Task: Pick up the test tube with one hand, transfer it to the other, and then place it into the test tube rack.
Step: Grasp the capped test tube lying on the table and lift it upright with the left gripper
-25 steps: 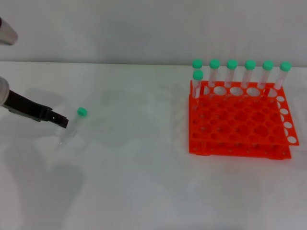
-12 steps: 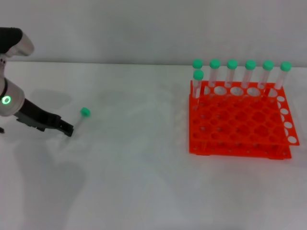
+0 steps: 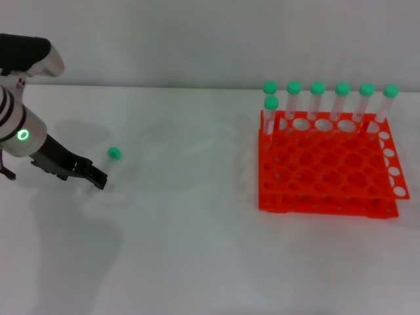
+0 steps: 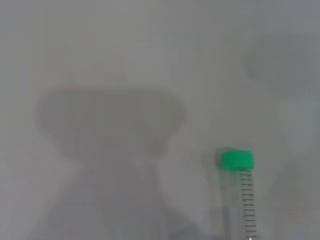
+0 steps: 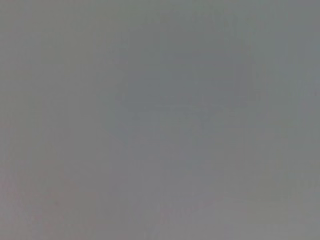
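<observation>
The test tube (image 3: 109, 165), clear with a green cap (image 3: 114, 153), is at the left of the white table, its cap pointing away from me. It also shows in the left wrist view (image 4: 239, 190), cap up, its body running out of the picture's lower edge. My left gripper (image 3: 98, 180), black on the green-ringed arm (image 3: 23, 136), has its tip right at the tube's lower part; whether it touches or holds the tube is hidden. The orange-red test tube rack (image 3: 328, 167) stands at the right. My right gripper is out of view; its wrist view shows only grey.
Several green-capped tubes (image 3: 317, 98) stand upright in the rack's back row, and one (image 3: 270, 111) in the second row at its left end. The white table (image 3: 190, 216) stretches between the tube and the rack.
My left arm has swung further into view from the left, and its gripper tip has moved right and toward me onto the tube's lower part. The cap has shifted only slightly.
</observation>
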You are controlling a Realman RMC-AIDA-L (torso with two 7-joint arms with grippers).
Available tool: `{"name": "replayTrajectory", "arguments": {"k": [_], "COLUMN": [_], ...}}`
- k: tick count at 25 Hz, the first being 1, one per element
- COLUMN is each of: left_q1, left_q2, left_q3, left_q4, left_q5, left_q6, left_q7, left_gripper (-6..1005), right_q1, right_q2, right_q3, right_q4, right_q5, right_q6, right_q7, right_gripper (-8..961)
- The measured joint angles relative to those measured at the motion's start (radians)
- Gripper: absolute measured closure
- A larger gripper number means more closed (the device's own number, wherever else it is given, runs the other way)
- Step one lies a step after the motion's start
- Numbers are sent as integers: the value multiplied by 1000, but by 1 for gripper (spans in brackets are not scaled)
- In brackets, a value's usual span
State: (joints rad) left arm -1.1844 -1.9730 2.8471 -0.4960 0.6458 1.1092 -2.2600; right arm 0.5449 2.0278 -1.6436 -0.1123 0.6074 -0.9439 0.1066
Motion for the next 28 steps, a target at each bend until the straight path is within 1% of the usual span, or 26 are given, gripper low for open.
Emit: {"name": "replayTrajectory", "arguments": {"k": [8,12,19,24,28], "left_q1": [-5,-6,-6,-7,-8], "left_q2": [-2,-3,-9,-10,-10], "left_q3": [0,0,0,0,0], "left_q4": [27,43,48,57,60], "left_q5": [6,31,37,37,38], "left_q6": [-12,-13,-27,-28,-28], "left_q7": [-6,-15,-21,-22,-22], "left_gripper": [142,142,143,335,468], "right_q1": [0,0,0,0,0], "right_q2": [-1,-2,-3,-4,-4], "right_q3": [1,1,1,1,1], "right_q4": [3,3,3,2,2], "right_q5": [0,0,0,0,0], "right_q6": [-4,-5,-6,-6,-7], "right_q7": [-2,-2,-4,-6,-7], "right_gripper": [88,88,89,89,89]}}
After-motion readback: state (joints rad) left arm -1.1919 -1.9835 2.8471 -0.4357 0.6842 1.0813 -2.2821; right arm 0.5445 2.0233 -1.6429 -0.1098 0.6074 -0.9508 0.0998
